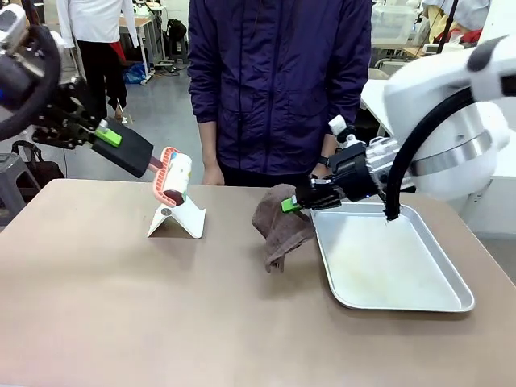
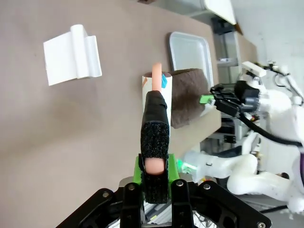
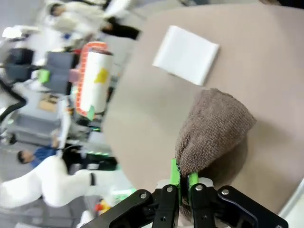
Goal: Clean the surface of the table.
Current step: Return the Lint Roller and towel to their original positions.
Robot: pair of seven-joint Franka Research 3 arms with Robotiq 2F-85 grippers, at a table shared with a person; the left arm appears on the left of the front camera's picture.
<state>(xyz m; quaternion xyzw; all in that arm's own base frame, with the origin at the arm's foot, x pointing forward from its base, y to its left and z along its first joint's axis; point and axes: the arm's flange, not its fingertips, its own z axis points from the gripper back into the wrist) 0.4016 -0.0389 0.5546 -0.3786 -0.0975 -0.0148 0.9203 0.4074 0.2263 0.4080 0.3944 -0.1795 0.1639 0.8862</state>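
Table [image 1: 121, 306]: large rectangular top, smooth matte taupe-brown, spanning the whole near field below both arms; the person [image 1: 278, 81] in a dark jacket stands at its far edge. Open surface lies mostly to the near and left side.

Tray [image 1: 451, 278]: shallow silver metal, rounded corners, resting on the table's right part, long axis running near to far.

Left gripper [image 1: 106, 134]: raised above the table's far-left corner, jaws clamped on the black padded handle of the lint roller [image 1: 173, 177]. The roller's long axis slants down toward the centre; its white sticky drum in an orange ribbed guard hangs just above the stand, clear of the tabletop.

Right gripper [image 1: 292, 205]: low, beside the tray's far-left corner, jaws pinched on the top fold of the cloth [image 1: 278, 226]. Judged nearer to working contact: the cloth hangs straight down from the jaws and its lower end is clear of the table just left of the tray.

Cloth: brown terry towelling, soft, bunched, nubbly pile.

Stand [image 1: 177, 218]: white folded wedge, hard plastic by the look, on the table left of centre.
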